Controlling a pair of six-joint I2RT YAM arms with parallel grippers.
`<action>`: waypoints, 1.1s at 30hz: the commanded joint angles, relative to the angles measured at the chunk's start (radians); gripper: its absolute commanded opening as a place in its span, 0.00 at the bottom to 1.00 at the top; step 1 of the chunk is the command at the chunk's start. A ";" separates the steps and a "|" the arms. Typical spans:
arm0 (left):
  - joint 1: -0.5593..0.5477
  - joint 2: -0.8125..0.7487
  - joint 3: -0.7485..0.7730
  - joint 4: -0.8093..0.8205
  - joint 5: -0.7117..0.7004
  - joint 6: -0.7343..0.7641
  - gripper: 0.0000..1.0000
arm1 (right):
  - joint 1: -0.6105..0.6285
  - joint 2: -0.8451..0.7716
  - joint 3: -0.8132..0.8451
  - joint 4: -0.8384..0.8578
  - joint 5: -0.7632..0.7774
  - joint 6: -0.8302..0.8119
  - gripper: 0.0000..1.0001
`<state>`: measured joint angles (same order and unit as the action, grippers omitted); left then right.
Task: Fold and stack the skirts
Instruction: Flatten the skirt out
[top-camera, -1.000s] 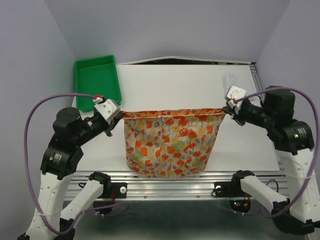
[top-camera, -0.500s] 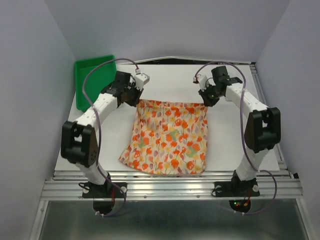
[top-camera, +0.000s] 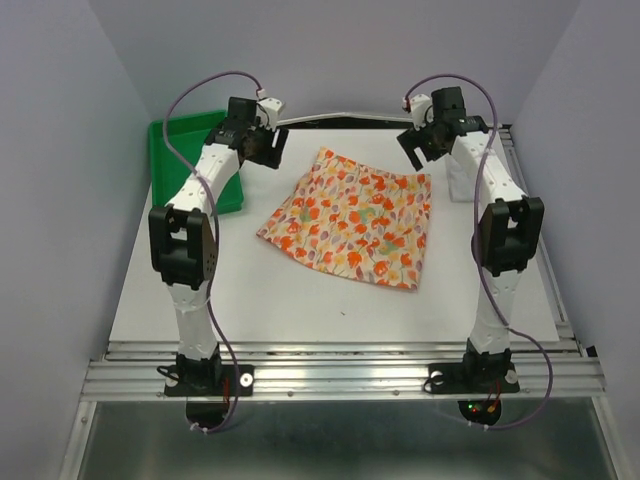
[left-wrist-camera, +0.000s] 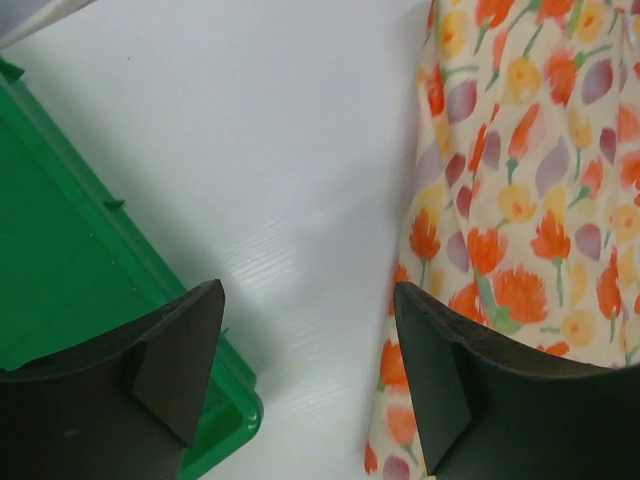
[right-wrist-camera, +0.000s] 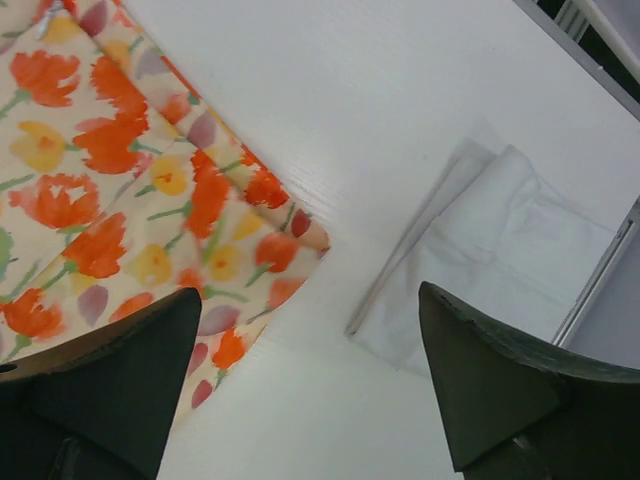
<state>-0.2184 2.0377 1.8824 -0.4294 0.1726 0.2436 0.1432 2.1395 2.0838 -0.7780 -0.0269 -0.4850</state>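
The floral skirt (top-camera: 350, 215) lies spread flat on the white table, its waist edge toward the back. Nothing holds it. My left gripper (top-camera: 268, 145) hovers open just beyond its far left corner, and in the left wrist view the skirt's edge (left-wrist-camera: 520, 180) lies beside and under the right finger of the left gripper (left-wrist-camera: 308, 300). My right gripper (top-camera: 415, 145) hangs open over the far right corner. In the right wrist view the right gripper (right-wrist-camera: 310, 295) spans bare table between the floral corner (right-wrist-camera: 230, 220) and the folded white skirt (right-wrist-camera: 500, 250).
A green tray (top-camera: 185, 150) stands at the back left, its corner (left-wrist-camera: 60, 280) under the left gripper's left finger. The table's right rail (right-wrist-camera: 600, 270) runs just beyond the white skirt. Both arms are stretched far back.
Both grippers have let go of the floral skirt's top corners and opened. The skirt, hanging between them a second ago, now lies flat toward the back of the table.
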 joint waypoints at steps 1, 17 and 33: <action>0.014 -0.166 -0.121 -0.026 0.028 -0.024 0.79 | 0.002 -0.050 -0.049 -0.004 -0.045 0.028 0.92; -0.012 -0.332 -0.514 -0.045 0.220 0.043 0.45 | 0.002 0.028 -0.266 -0.012 -0.082 0.005 0.43; -0.081 0.019 -0.283 0.008 0.065 -0.041 0.28 | 0.100 -0.294 -0.806 -0.070 -0.423 0.124 0.24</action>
<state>-0.3077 1.9503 1.4456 -0.4381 0.3046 0.2398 0.1738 1.9236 1.3338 -0.7837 -0.2615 -0.4274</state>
